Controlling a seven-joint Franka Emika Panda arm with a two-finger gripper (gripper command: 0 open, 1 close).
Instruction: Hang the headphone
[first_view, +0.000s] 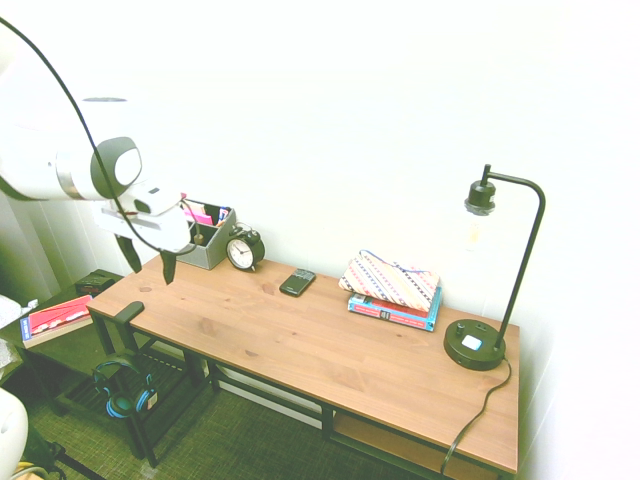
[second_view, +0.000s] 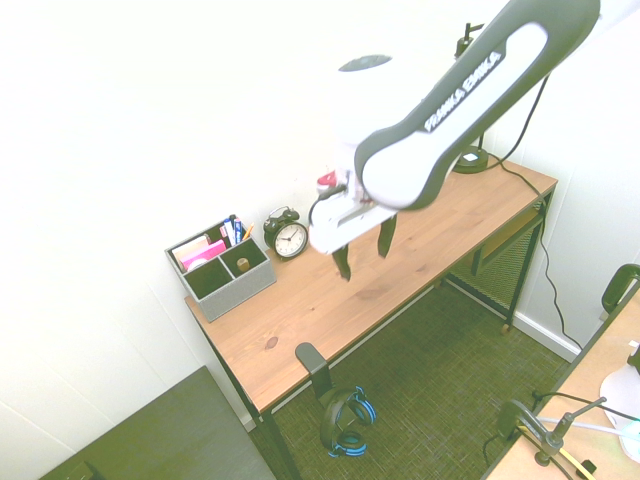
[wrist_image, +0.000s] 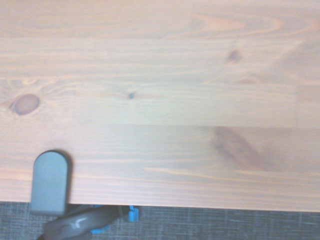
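The headphone (first_view: 124, 386), blue and black, hangs below the desk's left end from a dark hook (first_view: 128, 312) clamped to the edge. From the other side the headphone (second_view: 348, 426) hangs under the same hook (second_view: 312, 364). My gripper (first_view: 150, 262) is above the wooden desk (first_view: 330, 345), over its left end and apart from the headphone. The fingers are spread with nothing between them, as the gripper (second_view: 364, 253) shows in the second exterior view. The wrist view shows the hook's clamp (wrist_image: 50, 182) on the desk edge and part of the headphone (wrist_image: 84, 225) beneath it.
A grey organizer (first_view: 207, 243) and an alarm clock (first_view: 244, 250) stand at the back left of the desk. A phone (first_view: 297, 282), a patterned pouch on books (first_view: 392, 288) and a black lamp (first_view: 478, 340) lie further right. A low shelf with a red book (first_view: 57, 318) is left of the desk.
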